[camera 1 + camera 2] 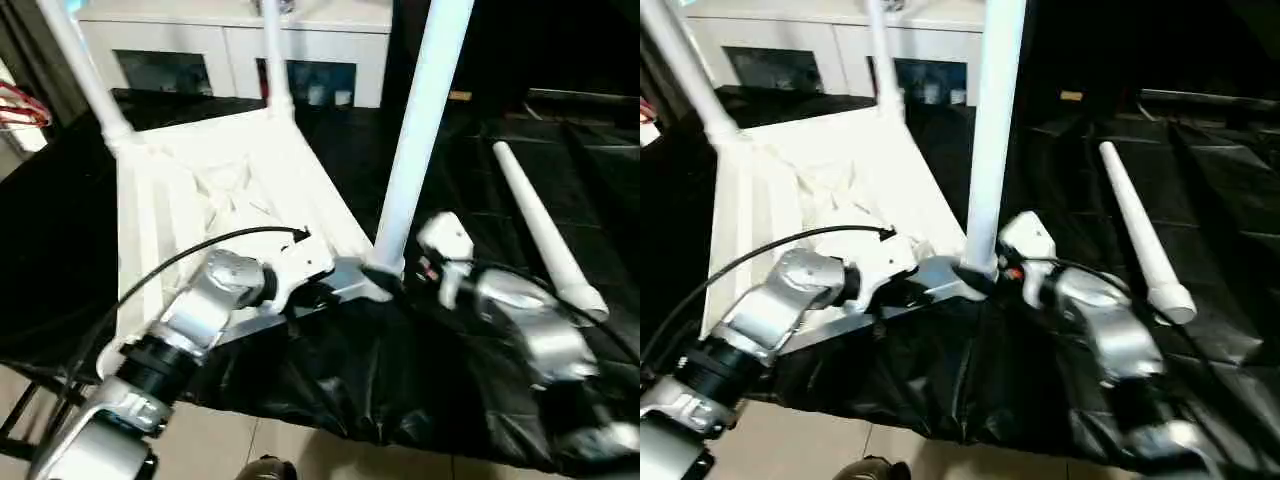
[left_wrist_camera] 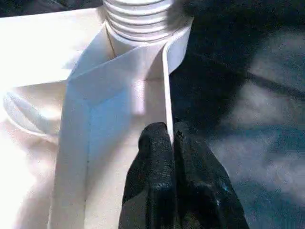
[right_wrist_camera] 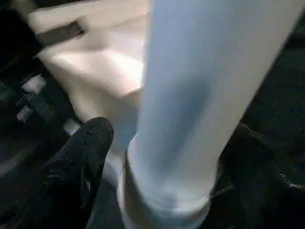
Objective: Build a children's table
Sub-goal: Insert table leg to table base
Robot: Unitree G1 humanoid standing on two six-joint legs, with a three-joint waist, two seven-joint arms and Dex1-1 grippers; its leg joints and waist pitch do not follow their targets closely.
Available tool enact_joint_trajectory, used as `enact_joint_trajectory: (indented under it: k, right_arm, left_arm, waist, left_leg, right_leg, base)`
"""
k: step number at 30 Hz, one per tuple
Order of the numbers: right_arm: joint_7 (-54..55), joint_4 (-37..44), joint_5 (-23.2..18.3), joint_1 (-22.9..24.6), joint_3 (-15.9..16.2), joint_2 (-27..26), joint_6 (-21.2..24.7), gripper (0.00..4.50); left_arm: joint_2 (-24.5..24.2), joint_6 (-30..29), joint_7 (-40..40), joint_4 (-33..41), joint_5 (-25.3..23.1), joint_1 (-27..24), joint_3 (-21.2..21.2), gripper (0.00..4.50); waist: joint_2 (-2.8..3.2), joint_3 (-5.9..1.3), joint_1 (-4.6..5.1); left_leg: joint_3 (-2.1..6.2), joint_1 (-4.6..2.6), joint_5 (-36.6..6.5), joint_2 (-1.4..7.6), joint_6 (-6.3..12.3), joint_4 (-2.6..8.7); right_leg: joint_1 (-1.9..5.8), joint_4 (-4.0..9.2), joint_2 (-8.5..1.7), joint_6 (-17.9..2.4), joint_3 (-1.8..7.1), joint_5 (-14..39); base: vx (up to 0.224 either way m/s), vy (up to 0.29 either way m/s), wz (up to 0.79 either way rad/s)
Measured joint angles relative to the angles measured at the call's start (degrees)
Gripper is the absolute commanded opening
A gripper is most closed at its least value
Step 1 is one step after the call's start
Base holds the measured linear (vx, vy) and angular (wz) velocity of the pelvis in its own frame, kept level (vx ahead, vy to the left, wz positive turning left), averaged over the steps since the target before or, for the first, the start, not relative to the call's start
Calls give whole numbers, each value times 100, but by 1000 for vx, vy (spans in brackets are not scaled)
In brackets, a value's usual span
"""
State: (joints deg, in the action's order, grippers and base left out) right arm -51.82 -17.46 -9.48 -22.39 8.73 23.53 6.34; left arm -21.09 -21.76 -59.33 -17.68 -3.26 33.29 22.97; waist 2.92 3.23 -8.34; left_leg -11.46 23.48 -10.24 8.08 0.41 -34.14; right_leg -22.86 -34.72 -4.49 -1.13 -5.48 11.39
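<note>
The children's table top (image 1: 200, 190) lies upside down on a black sheet, its ribs facing up. Two white legs (image 1: 85, 75) stand in its far corner sockets. A third leg (image 1: 420, 130) stands upright in the near right socket. A fourth leg (image 1: 545, 225) lies loose on the sheet to the right. My left gripper (image 2: 170, 133) is shut on the thin rim (image 2: 167, 86) just beside that near socket. My right gripper (image 3: 174, 143) is open at the foot of the upright leg (image 3: 200, 95), with one finger (image 3: 81, 157) standing off each side.
A white cabinet with glass doors (image 1: 230, 50) stands behind the work. The black sheet (image 1: 350, 380) hangs over the near edge above a tiled floor. A red object (image 1: 20, 105) shows at the far left.
</note>
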Motion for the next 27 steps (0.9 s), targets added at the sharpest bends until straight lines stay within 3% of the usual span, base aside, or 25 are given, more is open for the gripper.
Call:
enact_joint_trajectory:
  k: [6, 13, 18, 22, 27]
  right_arm:
    - [-322, 82, 94, 43, 242, 209, 94, 389]
    - [-518, 245, 33, 97, 286, 209, 242, 389]
    - [-654, 327, 6, 108, 304, 255, 309, 345]
    - [-741, 326, 6, 141, 316, 258, 319, 334]
    - [-759, 308, 10, 145, 353, 255, 318, 279]
  left_arm:
    - [-205, 362, -476, 0, 137, -80, 53, 0]
    - [-313, 602, -785, 0, 135, -84, 195, 0]
    - [-338, 720, -840, -17, 133, -83, 226, 0]
    - [-340, 765, -852, -50, 132, -83, 226, 0]
    - [-354, 836, -860, -107, 131, -83, 226, 0]
  waist:
    - [0, 0, -26]
    - [0, 0, -33]
    - [-1, 0, -38]
    - [-1, 0, -40]
    - [-1, -1, -47]
  left_leg:
    - [-1, -1, 0, 9, 0, -35]
    - [-8, -5, 2, 15, -3, -37]
    - [-8, -5, 3, 17, -4, -40]
    - [-8, -4, 3, 17, -3, -45]
    - [-8, -5, 3, 19, -3, -51]
  right_leg:
    - [4, -27, 0, 0, 0, 0]
    - [23, -34, 0, -1, 3, -3]
    - [23, -40, 0, 0, 2, -3]
    - [23, -40, 0, 0, 2, -3]
    - [24, -48, 0, 0, 2, -3]
  base:
    - [0, 0, 0]
    - [0, 0, 0]
    - [0, 0, 0]
    - [0, 0, 0]
    - [0, 0, 0]
